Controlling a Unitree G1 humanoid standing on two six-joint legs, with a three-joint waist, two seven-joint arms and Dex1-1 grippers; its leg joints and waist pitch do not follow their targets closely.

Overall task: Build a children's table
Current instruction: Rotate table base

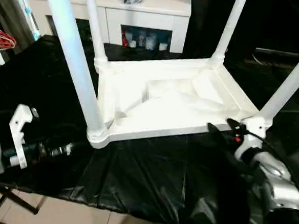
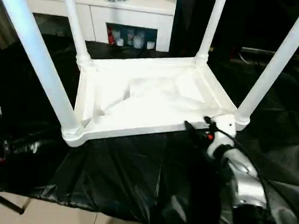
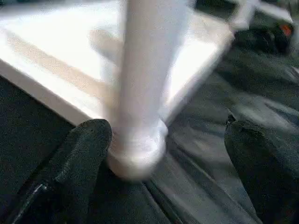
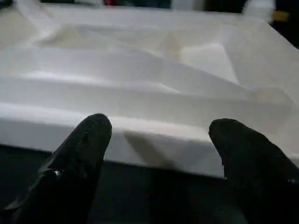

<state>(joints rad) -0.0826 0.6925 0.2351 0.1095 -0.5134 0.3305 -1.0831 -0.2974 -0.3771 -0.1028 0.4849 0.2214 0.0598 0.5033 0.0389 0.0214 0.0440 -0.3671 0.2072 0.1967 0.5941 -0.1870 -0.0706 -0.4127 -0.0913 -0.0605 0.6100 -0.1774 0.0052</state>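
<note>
Hovering at the lower right of the head view, the right gripper (image 1: 225, 128) sits just beside the near edge of the table (image 1: 165, 100), close to the near right corner. Its two black fingers (image 4: 79, 154) stand spread with nothing between them, and in its wrist view the white rim runs straight across in front of them. The left gripper (image 3: 163, 172) is at the lower left of the head view, its fingers also spread and empty, with the base of the near left leg (image 1: 73, 60) just ahead of them in its wrist view; whether the nearer finger touches the socket I cannot tell.

Lying upside down on the black sheet (image 1: 150, 178) at the frame's centre, the table shows its ribbed underside, and all four legs rise from the corner sockets toward the top of the frame. Its long axis runs left to right, so each arm faces its own near corner. By my reckoning the build is near done, and any next move would be the left gripper closing in on the near left leg.
</note>
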